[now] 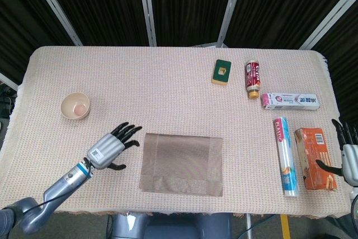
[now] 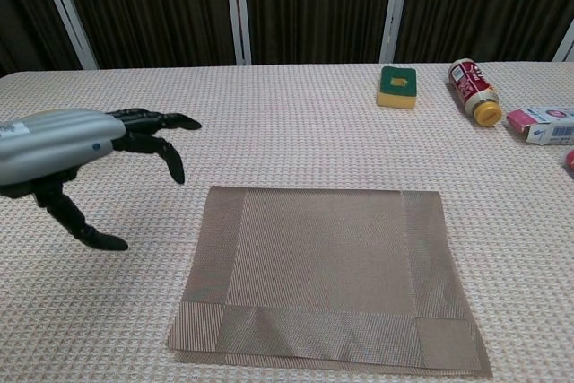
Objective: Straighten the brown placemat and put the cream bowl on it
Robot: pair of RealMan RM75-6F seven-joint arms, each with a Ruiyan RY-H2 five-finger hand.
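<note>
- While your left hand (image 1: 111, 148) hovers open just beside the left edge of the brown placemat (image 1: 182, 164), fingers spread and holding nothing, treat the straightening as the step in hand.
- Placemat condition: it lies slightly skewed on the woven tablecloth (image 1: 168, 93), and its near edge shows a faint ripple in the chest view (a second layer or fold peeks out beneath, as far as I can tell).
- Recommendation: lay your fingertips (image 2: 175, 168) flat on the near-left corner and turn the mat gently; pressing hard is likely to drag the cloth underneath with it.
- Cream bowl (image 1: 75, 106) stands upright, well apart from the mat at far left; collect it only once the mat lies square.
- Right hand (image 1: 348, 158) sits at the table's right edge by the orange box (image 1: 315, 157), fingers apart, holding nothing; keep it there.
</note>
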